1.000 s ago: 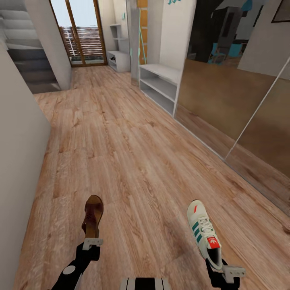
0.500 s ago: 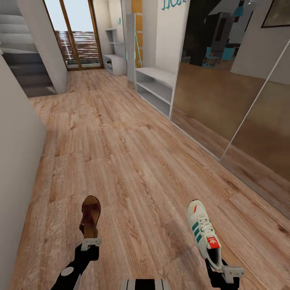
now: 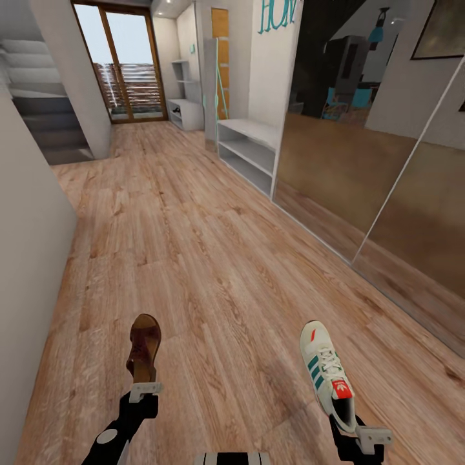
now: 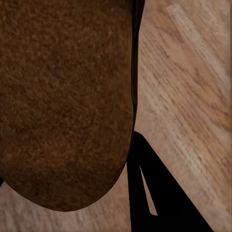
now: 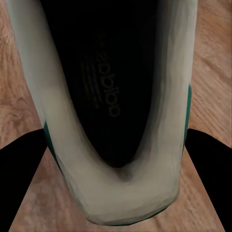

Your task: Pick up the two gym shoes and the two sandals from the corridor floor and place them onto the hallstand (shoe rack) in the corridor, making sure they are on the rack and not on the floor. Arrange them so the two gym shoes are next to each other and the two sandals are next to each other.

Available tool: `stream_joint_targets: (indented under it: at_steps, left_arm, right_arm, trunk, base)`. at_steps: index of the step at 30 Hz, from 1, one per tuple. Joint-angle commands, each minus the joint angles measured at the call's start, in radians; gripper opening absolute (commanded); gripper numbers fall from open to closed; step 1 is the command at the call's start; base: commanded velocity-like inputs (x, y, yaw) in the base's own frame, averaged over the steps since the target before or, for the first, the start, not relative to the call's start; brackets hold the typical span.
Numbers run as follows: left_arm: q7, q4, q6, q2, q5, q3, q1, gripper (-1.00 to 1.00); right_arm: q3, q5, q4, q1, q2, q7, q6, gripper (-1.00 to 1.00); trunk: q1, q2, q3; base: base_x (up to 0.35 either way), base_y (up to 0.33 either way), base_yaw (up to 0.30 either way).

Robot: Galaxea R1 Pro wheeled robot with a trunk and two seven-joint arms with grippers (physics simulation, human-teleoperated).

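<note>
A brown sandal [image 3: 144,347] hangs over the corridor floor [image 3: 194,258] in the head view, its heel held by my left gripper [image 3: 144,384], which is shut on it. The sandal's sole [image 4: 63,96] fills much of the left wrist view beside one dark finger [image 4: 154,193]. A white gym shoe [image 3: 328,373] with green stripes and a red tongue tab is held at its heel by my right gripper [image 3: 349,423]. The right wrist view looks into the shoe's opening [image 5: 116,96], dark fingers [image 5: 19,183] on both sides. The hallstand [image 3: 184,113] stands far ahead beside the glass door.
A longer pale grey two-tier bench [image 3: 248,152] lines the right wall, followed by a large mirrored panel [image 3: 361,168]. A grey wall [image 3: 26,271] runs close along my left, with stairs [image 3: 45,123] beyond it. A glass door [image 3: 126,64] closes the corridor's far end.
The whole view has shifted: the bench and mirror sit slightly lower in view and more of the upper wall shows. Both grippers keep their shoes unchanged.
</note>
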Motion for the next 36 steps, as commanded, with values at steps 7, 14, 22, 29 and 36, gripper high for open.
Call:
stream_joint_targets:
  at_steps: [7, 14, 22, 29, 36]
  left_arm:
    - [-0.008, 0.000, -0.004, -0.002, -0.014, 0.009, -0.001, -1.00]
    - [-0.008, 0.001, -0.004, -0.002, -0.014, 0.009, -0.001, -1.00]
    - [-0.008, 0.001, -0.004, -0.002, -0.014, 0.008, -0.001, -1.00]
    - [-0.006, 0.002, -0.043, -0.003, -0.014, 0.007, 0.000, -1.00]
    - [-0.006, 0.011, -0.081, -0.003, -0.014, 0.007, 0.001, -1.00]
  right_arm:
    - [-0.008, 0.006, 0.000, -0.001, 0.001, 0.007, -0.005, -1.00]
    - [-0.008, 0.006, -0.001, -0.001, 0.001, 0.007, -0.005, -1.00]
    - [-0.008, 0.007, 0.000, -0.001, 0.001, 0.007, -0.005, -1.00]
    - [-0.008, 0.007, 0.001, -0.001, 0.001, 0.007, -0.005, -1.00]
    - [-0.008, 0.007, 0.001, -0.001, 0.001, 0.007, -0.005, -1.00]
  trunk:
    - [-0.027, 0.049, 0.024]
    - [-0.054, 0.098, 0.050]
    - [-0.062, 0.112, 0.057]
    - [-0.062, 0.112, 0.064]
    - [-0.062, 0.112, 0.074]
  base:
    - [0.000, 0.000, 0.000]
    - [0.000, 0.000, 0.000]
    - [0.000, 0.000, 0.000]
    - [0.015, -0.003, 0.000]
    - [0.214, -0.121, 0.088]
